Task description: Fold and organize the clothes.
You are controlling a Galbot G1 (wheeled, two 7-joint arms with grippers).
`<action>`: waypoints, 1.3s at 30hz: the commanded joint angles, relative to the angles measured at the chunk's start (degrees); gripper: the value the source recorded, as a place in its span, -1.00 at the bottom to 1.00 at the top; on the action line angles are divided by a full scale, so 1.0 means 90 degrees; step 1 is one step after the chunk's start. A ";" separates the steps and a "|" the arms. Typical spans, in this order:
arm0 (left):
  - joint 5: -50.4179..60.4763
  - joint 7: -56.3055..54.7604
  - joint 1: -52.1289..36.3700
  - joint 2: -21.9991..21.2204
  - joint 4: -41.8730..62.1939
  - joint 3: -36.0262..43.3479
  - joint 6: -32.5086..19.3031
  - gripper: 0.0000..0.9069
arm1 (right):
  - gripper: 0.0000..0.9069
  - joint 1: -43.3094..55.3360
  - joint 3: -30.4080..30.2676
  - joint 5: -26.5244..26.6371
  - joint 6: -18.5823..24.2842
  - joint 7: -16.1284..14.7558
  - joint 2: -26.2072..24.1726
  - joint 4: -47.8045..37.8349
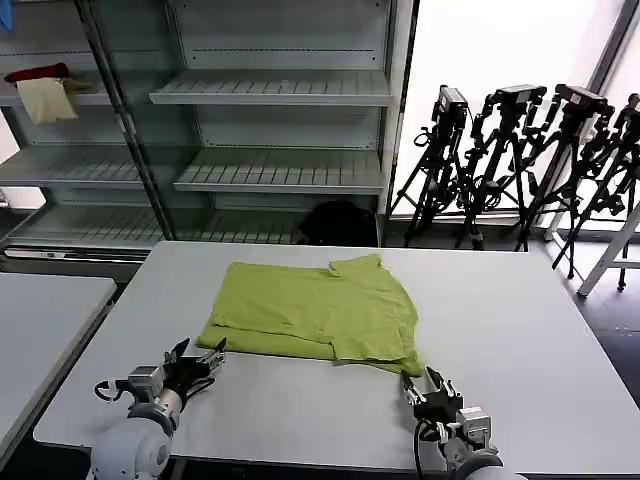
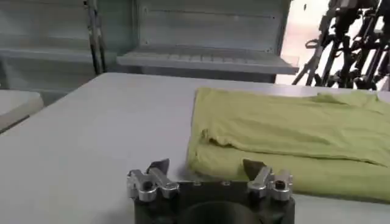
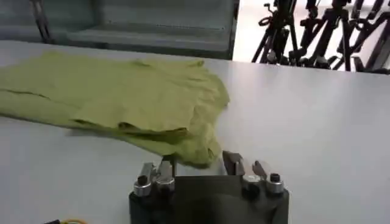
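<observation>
The clothes are one lime-green T-shirt (image 1: 315,310), lying partly folded and flat on the grey table (image 1: 520,330). A sleeve sticks out at its far edge. My left gripper (image 1: 200,350) is low over the table at the shirt's near left corner, open, with the folded hem (image 2: 219,159) just ahead of its fingers (image 2: 159,165). My right gripper (image 1: 425,382) is at the near right corner, also open. In the right wrist view the shirt's (image 3: 122,97) bunched corner (image 3: 198,149) lies right in front of the gap of the right gripper (image 3: 200,161).
Metal shelves (image 1: 280,90) stand behind the table, with a red cloth (image 1: 38,73) and a cream cloth (image 1: 48,100) on a shelf at the far left. Black tripods (image 1: 520,150) crowd the far right. A second table (image 1: 40,310) adjoins on the left.
</observation>
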 commanded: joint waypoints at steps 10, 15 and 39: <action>0.0184 0.0083 -0.0151 -0.0038 0.0163 0.0073 0.0027 -1.00 | -1.00 0.0104 -0.0010 -0.0077 0.0025 -0.0022 0.0012 -0.0096; 0.0199 0.0191 -0.0100 -0.0001 0.0139 0.0094 0.0077 -1.00 | -1.00 0.0055 0.0016 -0.0072 0.0050 -0.0030 -0.0004 -0.0027; 0.0163 0.0137 0.1918 0.0631 -0.1768 -0.0693 0.0009 -1.00 | -1.00 -0.1093 0.0361 0.0189 -0.0015 -0.0124 -0.0218 0.1321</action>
